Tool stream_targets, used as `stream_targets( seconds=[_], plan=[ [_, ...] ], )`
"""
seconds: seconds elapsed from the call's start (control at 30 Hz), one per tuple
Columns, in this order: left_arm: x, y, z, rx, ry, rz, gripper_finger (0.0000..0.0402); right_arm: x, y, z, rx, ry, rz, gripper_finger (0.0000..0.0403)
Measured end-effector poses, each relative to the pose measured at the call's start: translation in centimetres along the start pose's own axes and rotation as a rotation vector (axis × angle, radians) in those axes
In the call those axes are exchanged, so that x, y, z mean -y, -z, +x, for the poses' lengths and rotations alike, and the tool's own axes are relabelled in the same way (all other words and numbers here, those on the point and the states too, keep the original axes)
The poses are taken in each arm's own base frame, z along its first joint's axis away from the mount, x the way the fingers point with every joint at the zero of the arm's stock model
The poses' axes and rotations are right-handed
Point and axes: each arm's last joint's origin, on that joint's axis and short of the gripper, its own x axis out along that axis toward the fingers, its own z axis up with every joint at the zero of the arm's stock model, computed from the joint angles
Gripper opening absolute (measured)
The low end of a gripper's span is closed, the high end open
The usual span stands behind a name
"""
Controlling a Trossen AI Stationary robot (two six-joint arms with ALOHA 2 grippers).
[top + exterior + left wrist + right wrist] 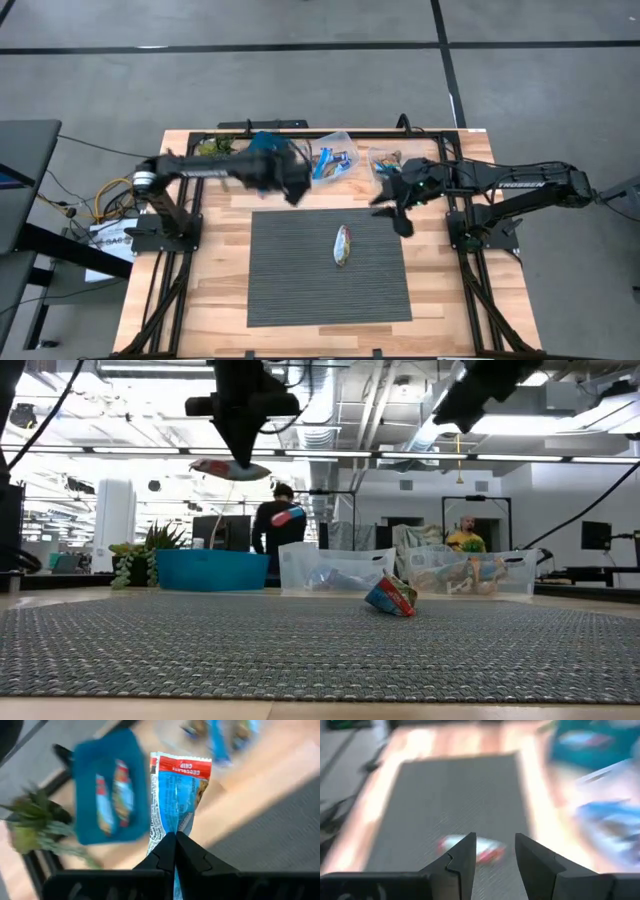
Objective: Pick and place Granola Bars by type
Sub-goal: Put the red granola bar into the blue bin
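A blue and red wrapped granola bar (175, 795) hangs pinched between the closed fingers of the left gripper (175, 852), held in the air above the teal bin (107, 787) at the table's back edge; its red band reads "CHOCOLATE CHIP". Two more bars (115, 795) lie inside that bin. One silvery-green bar (342, 244) lies alone on the grey mat (290, 290). The right gripper (495, 852) hovers over the mat's back right corner with fingers apart, holding nothing. Two clear bins (335, 160) beside the teal one hold other bars; the right arm carries the lettering "TROSSEN"
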Motion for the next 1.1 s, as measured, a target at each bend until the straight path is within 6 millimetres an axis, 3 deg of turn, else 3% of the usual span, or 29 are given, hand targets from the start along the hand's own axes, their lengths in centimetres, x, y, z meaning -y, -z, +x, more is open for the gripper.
stream_targets(
  seconds=[0.23,0.4,0.53,0.77,1.1],
  plan=[
    [-6.2,-4.4,2.2,0.014,-0.03,-0.091,0.0,1.2,-1.9,-0.4,0.19,0.308,0.002,0.0126],
    [-8.8,-6.9,4.8,0.012,-0.004,-0.155,0.0,2.4,-1.9,-0.7,0.202,0.372,0.038,0.0126],
    [-10.7,-7.8,6.1,-0.03,0.003,-0.218,0.0,2.9,-1.7,-0.8,0.185,0.385,0.051,0.0126],
    [-11.8,-7.8,6.5,-0.049,-0.044,-0.231,0.001,3.1,-1.5,-0.8,0.171,0.382,0.056,0.0126],
    [-12.0,-7.9,6.6,-0.057,-0.031,-0.217,0.0098,3.1,-1.5,-0.8,0.17,0.377,0.056,0.0126]
  ],
)
